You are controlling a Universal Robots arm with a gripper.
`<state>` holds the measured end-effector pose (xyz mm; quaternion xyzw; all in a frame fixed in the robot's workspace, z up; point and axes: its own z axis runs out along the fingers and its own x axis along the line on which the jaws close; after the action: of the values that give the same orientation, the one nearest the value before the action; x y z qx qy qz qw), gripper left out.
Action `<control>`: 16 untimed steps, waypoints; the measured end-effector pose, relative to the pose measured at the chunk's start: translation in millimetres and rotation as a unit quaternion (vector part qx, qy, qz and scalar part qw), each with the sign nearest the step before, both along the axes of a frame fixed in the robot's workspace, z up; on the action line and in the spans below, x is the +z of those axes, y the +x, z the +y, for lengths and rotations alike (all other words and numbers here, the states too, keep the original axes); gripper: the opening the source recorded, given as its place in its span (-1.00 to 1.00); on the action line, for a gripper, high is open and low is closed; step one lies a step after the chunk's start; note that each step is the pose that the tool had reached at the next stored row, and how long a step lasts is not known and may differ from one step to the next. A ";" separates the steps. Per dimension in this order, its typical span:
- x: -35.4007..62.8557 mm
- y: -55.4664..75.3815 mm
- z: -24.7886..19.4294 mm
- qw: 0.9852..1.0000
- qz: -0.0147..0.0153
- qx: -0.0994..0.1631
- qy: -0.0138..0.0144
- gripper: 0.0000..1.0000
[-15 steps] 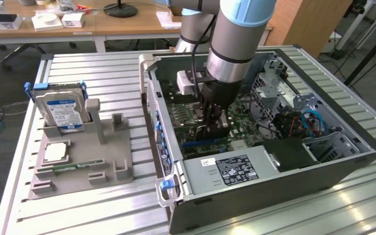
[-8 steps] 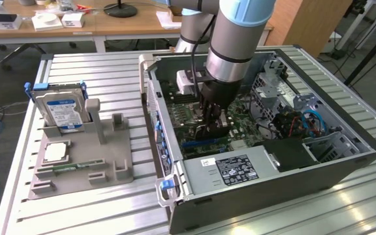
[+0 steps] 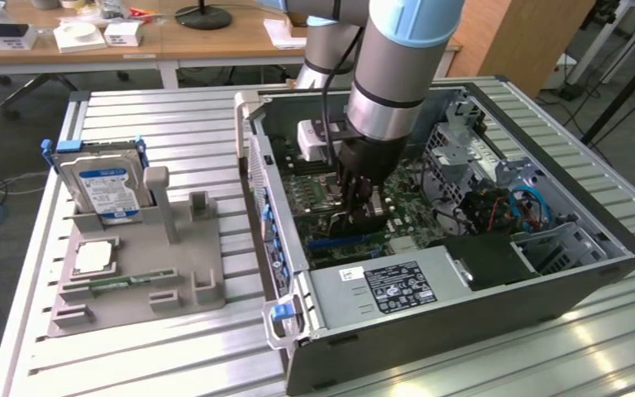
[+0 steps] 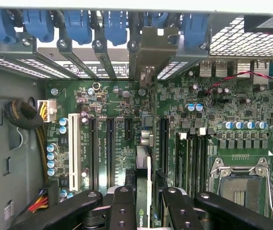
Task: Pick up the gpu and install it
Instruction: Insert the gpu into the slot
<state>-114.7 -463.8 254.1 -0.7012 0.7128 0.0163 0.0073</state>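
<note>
My gripper (image 3: pixel 362 211) is lowered inside the open computer case (image 3: pixel 582 285), over the green motherboard (image 3: pixel 406 194). In the wrist view the gripper (image 4: pixel 146 211) is shut on the gpu (image 4: pixel 143 167). The card shows edge-on, thin and upright between the black fingers (image 4: pixel 122 206). It stands over the row of long expansion slots (image 4: pixel 110 148) on the motherboard (image 4: pixel 117 96). Its metal bracket (image 4: pixel 153 48) reaches the case's rear wall among the slot covers with blue latches (image 4: pixel 76 24). I cannot tell whether the card's edge sits in a slot.
The CPU socket (image 4: pixel 242 184) and memory slots (image 4: pixel 194 158) lie beside the card. The power supply (image 3: pixel 406 285) lies along one side, and the drive cage with cables (image 3: pixel 505 207) fills the case's other end. On the exterior view's left, a grey fixture (image 3: pixel 185 281) holds the hard drive (image 3: pixel 99 186) and a CPU chip (image 3: pixel 95 256).
</note>
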 end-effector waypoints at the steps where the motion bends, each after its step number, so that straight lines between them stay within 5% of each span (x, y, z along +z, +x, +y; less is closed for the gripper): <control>1: 0.0 0.0 0.0 1.000 0.000 0.000 0.000 -0.47; 16: -1.3 -0.7 0.1 1.000 0.000 -0.001 0.000 -0.47</control>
<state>-115.5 -463.7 252.7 -0.7005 0.7134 0.0162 0.0072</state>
